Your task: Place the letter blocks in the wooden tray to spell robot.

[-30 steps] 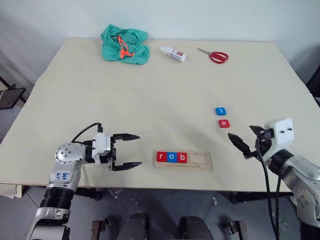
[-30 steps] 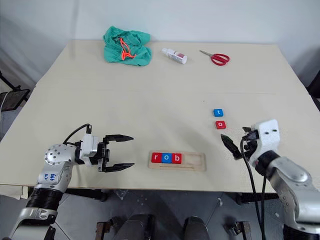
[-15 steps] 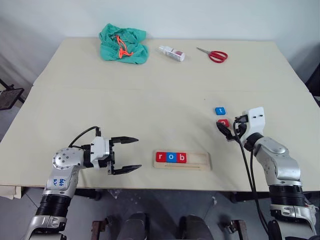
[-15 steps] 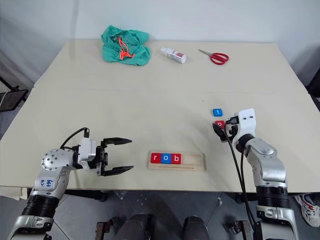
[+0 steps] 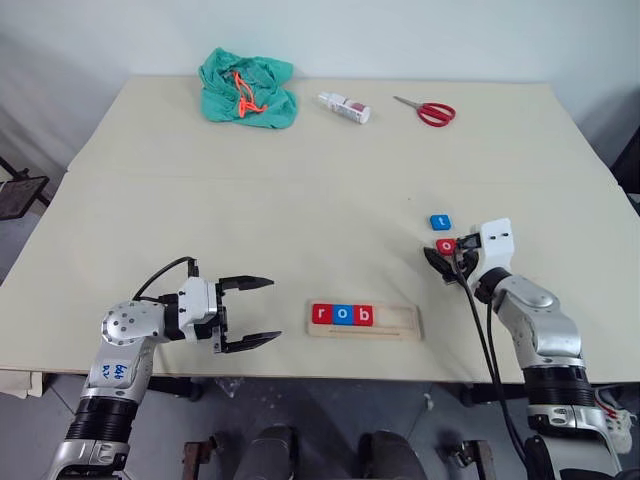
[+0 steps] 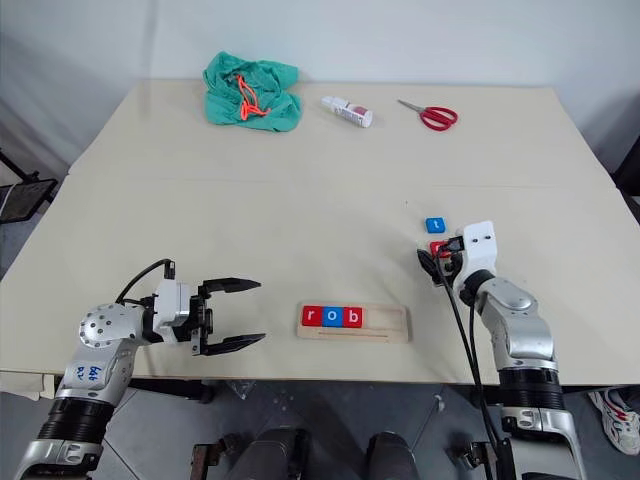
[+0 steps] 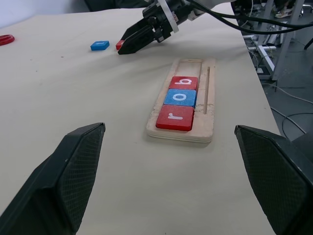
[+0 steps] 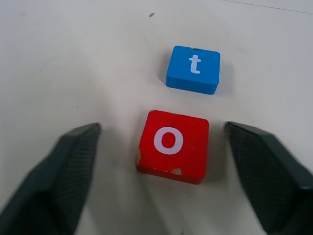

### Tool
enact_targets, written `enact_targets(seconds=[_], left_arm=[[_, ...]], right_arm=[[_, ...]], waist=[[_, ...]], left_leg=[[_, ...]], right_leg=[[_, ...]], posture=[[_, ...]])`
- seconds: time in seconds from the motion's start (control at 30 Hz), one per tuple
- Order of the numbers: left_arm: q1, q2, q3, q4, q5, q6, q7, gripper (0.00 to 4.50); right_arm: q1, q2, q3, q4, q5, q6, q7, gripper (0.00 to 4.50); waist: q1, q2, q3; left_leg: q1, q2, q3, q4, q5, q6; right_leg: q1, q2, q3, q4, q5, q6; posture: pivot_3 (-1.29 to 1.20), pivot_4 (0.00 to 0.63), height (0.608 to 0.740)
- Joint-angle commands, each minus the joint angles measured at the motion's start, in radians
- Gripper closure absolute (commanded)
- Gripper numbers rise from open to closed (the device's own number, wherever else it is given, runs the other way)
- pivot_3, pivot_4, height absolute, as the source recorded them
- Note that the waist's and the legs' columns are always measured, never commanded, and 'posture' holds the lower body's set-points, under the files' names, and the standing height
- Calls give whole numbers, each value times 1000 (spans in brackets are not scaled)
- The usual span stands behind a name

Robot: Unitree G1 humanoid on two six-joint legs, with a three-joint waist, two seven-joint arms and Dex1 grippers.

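The tray [image 5: 365,324] holds tiles reading "r", "o", "b". The right claw [image 8: 166,147] spreads wide around the red "o" tile [image 8: 172,145], without touching it, beside the blue "t" tile [image 8: 193,69]. The left claw [image 5: 250,313] gapes wide, empty.

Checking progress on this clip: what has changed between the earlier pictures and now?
The right gripper reached forward to the red o block, its open fingers now either side of it, not gripping. The left gripper, the tray with r, o, b, and the blue t block stayed put.

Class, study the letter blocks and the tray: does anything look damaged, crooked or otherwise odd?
The red o block on the table is chipped: pale bare patches show along its near edge and one corner. The blue t block and the three blocks in the wooden tray look sound and sit straight.
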Motion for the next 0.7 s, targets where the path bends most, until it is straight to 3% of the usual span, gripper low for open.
enact_targets(seconds=[0.03,0.17,0.43,0.57,0.7], left_arm=[[-20,8,20,-19,-14,-11,3,0],[-43,3,10,3,-15,-15,-16,0],[-109,-12,-11,64,-19,-17,-75,0],[-141,-26,-26,113,-21,-22,-119,0],[-160,-36,-31,141,-25,-21,-154,0]], right_arm=[[30,13,-4,-37,-4,12,-21,1887],[45,16,-13,-116,1,35,-43,3031],[152,-4,-76,-441,65,208,-87,3017],[352,30,-130,-782,139,388,-150,3017],[493,89,-139,-967,175,488,-221,3017]], waist=[[0,0,0],[2,0,0],[3,0,0],[12,0,0],[13,0,0]], left_leg=[[0,0,0,0,0,0],[0,0,0,0,0,0],[-1,0,0,-1,0,0],[-1,0,-2,-2,0,0],[-1,-1,-1,-2,0,0]], right_leg=[[0,0,0,0,0,0],[0,0,0,0,0,0],[-1,0,0,0,0,0],[-1,0,0,0,0,0],[-1,0,1,0,0,0]], posture=[[0,150,740],[0,150,740],[0,150,740],[0,150,740],[0,150,740]])
